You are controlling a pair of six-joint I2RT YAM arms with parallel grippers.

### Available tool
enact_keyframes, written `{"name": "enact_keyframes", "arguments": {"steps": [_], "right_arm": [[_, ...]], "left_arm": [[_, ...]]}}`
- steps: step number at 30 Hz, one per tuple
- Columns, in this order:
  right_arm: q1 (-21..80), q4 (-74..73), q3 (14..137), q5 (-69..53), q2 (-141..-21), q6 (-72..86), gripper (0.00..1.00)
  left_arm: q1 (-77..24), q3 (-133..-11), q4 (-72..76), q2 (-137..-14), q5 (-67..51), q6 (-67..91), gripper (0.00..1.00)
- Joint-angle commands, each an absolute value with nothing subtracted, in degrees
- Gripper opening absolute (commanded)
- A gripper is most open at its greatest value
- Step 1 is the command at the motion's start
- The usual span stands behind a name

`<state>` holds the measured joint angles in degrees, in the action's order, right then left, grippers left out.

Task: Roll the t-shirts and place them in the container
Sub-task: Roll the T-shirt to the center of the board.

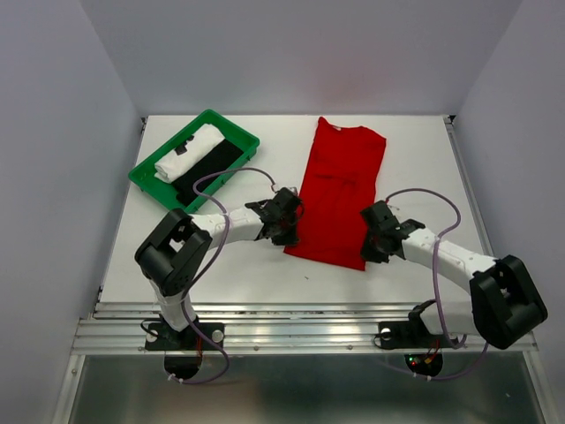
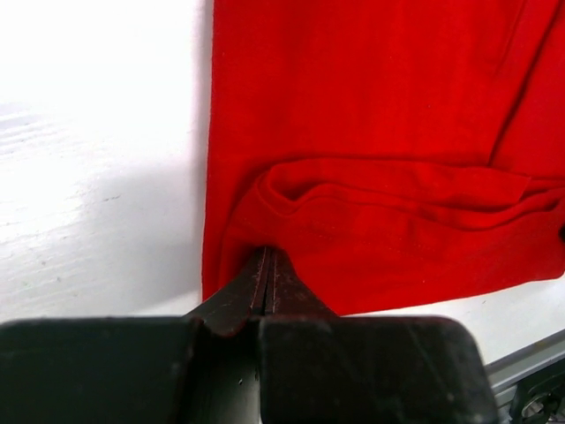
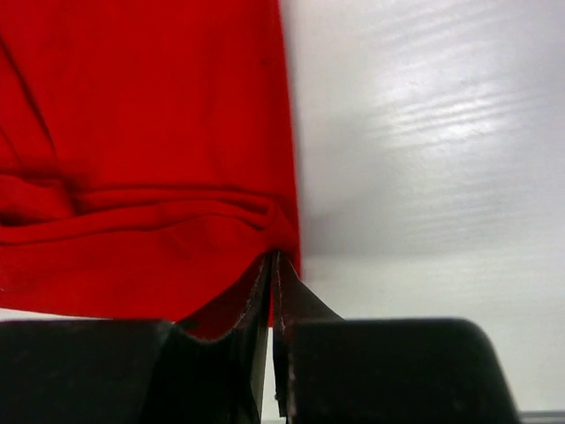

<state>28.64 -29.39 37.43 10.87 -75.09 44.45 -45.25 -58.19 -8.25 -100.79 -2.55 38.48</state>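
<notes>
1. Overhead view: the red t-shirt (image 1: pixel 340 185) lies flat on the white table (image 1: pixel 424 159), folded long and narrow. Its collar points to the top of the frame and its hem to the bottom. The left gripper (image 1: pixel 290 221) sits at the hem's lower-left corner and the right gripper (image 1: pixel 371 237) at its lower-right. At upper left, a green tray (image 1: pixel 146 177) holds a rolled white t-shirt (image 1: pixel 190 150) beside a black t-shirt (image 1: pixel 212 168). From this height it is hard to say whether the black one is rolled or only folded.

2. Left wrist view: the left gripper's (image 2: pixel 267 265) jaws are pinched together on the hem, with thin cloth caught between the tips. Just beyond them the soft, matte knit has bunched into a low rounded ridge that runs toward the right of the frame. It looks like the first turn of a roll. The table at left is smooth and glossy.

3. Right wrist view: the right gripper (image 3: pixel 274 265) is likewise clamped on the hem corner at lower centre. The same wrinkled ridge runs off to the left. The bare table at right shows a faint streaky grain.

4. Risks:
   - Each pinch holds only a sliver of limp fabric, so the hem could slip free.
   - If one arm leads the other, the roll would likely skew into a cone.
   - If tension drops, the turn may go loose.
   - The whole shirt might slide across the slick table instead of curling over.
</notes>
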Motion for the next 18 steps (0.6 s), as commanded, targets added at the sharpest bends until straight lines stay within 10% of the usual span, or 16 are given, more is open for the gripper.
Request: {"name": "enact_keyframes", "arguments": {"steps": [1, 5, 14, 18], "right_arm": [[29.3, -35.7, 38.5, 12.3, -69.8, 45.6, 0.16], [29.3, -38.5, 40.0, 12.1, -64.7, 46.9, 0.35], [29.3, -33.0, 31.7, 4.0, -58.7, 53.4, 0.5], [29.3, -29.7, 28.7, 2.8, -58.0, 56.3, 0.5]], "left_arm": [[-45.1, -57.3, -14.2, -96.6, -1.1, 36.7, 0.01], [-45.1, -57.7, -14.9, -91.3, -1.1, 36.6, 0.05], [-44.4, -52.7, -14.2, -86.5, -1.1, 38.2, 0.48], [-43.9, -48.9, -11.6, -87.4, -2.6, 38.7, 0.5]]}}
